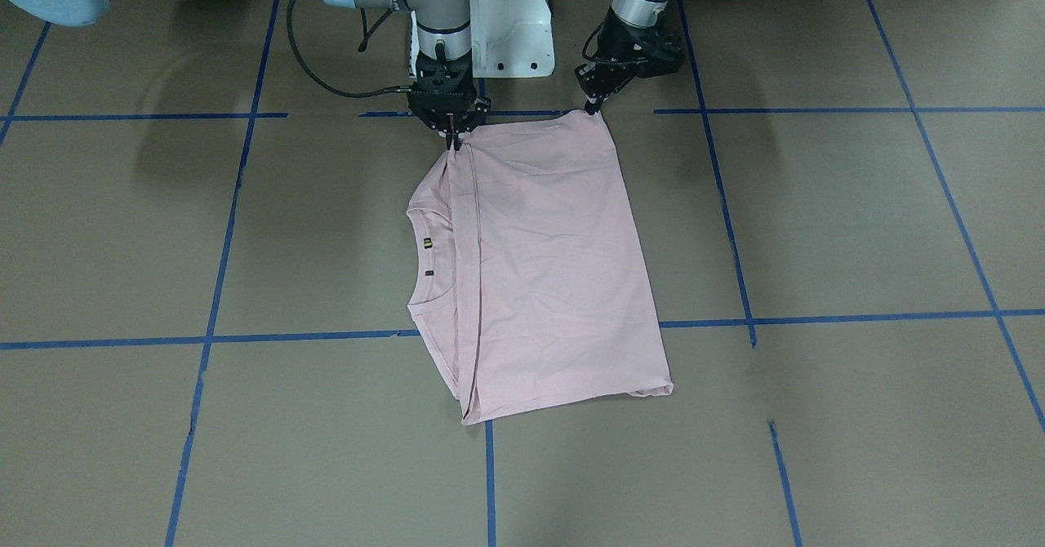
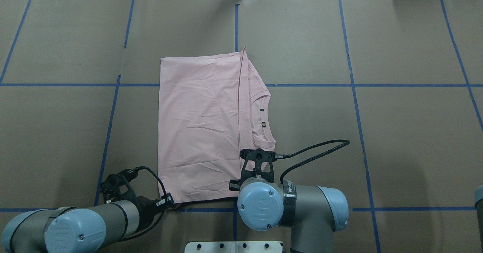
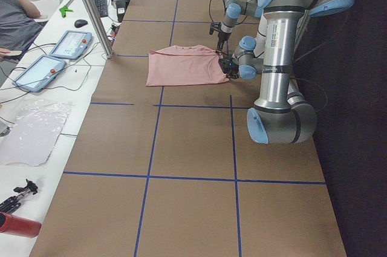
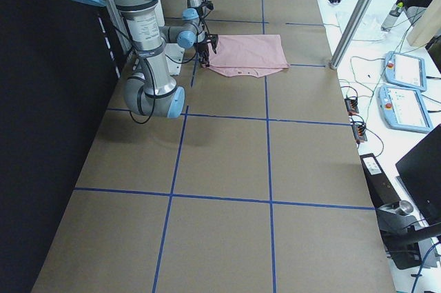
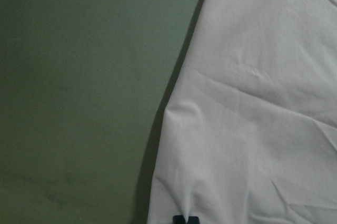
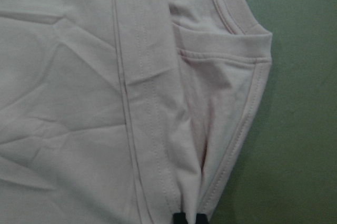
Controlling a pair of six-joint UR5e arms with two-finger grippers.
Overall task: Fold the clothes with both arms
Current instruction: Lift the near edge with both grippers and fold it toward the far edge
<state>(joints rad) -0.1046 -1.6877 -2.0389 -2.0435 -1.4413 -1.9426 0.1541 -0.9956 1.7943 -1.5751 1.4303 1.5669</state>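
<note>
The pale pink T-shirt (image 1: 555, 261) lies folded flat on the brown table, print hidden, collar and small tags toward the robot's right (image 2: 264, 117). A hemmed edge runs across it beside the collar. My left gripper (image 1: 591, 108) is shut on the shirt's near corner on the robot's left (image 2: 168, 201); the left wrist view shows the fingertips (image 5: 185, 219) pinching cloth. My right gripper (image 1: 451, 143) is shut on the near edge by the shoulder seam, with its tips (image 6: 188, 218) closed on the fabric. Both grippers sit low at the table surface.
The white pedestal base (image 1: 506, 33) stands just behind the shirt's near edge. Blue tape lines (image 2: 236, 26) grid the brown cover. An aluminium post (image 3: 91, 9), control tablets (image 3: 63, 45) and a seated person (image 3: 15, 15) are on the far side.
</note>
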